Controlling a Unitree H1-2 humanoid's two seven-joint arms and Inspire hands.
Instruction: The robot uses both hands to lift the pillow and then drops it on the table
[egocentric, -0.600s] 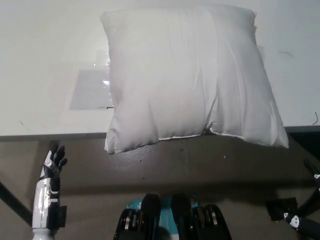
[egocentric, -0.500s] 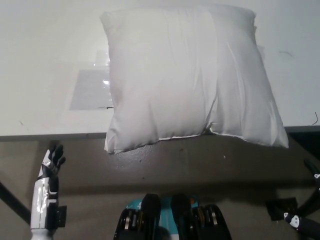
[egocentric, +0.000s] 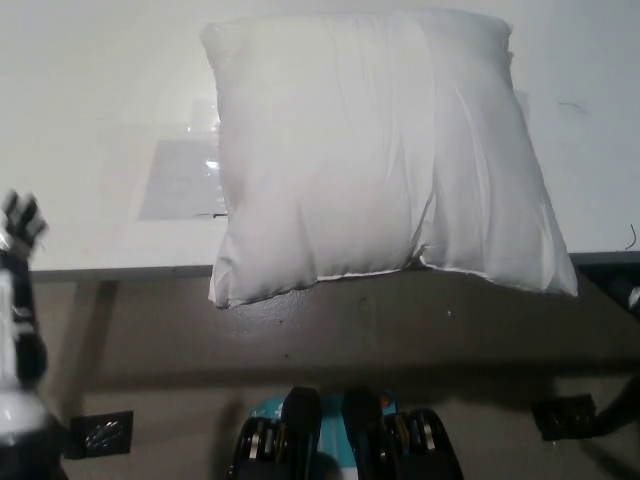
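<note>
A: Item one. We count one pillow (egocentric: 375, 150), white and plump, lying on the table (egocentric: 90, 120). How does it sit?

B: We record it in the middle of the view, reaching from the far part of the table to the near edge. Its two near corners hang past that edge, both by about the same amount. A faint lengthwise band or fold runs down its cover right of centre.

A: Item two. One table, pale top, darker front edge running across the view. Anything else on it?

B: One flat, pale grey sheet (egocentric: 180, 180), just left of the pillow, with the pillow's left side lying over part of it. A shiny, clear patch shows at its far right corner; we cannot tell what that is.

A: Item three, hands. How many do we see?

B: One with certainty: the left hand (egocentric: 20, 222), at the far left edge of the view, raised to about the level of the table's near edge. Its fingers are spread and it holds nothing. It is well apart from the pillow.

A: And the right hand?

B: We do not see it.

A: Item four, floor.

B: Brown floor below the table, with one small dark square object (egocentric: 100, 434) at the lower left.
</note>
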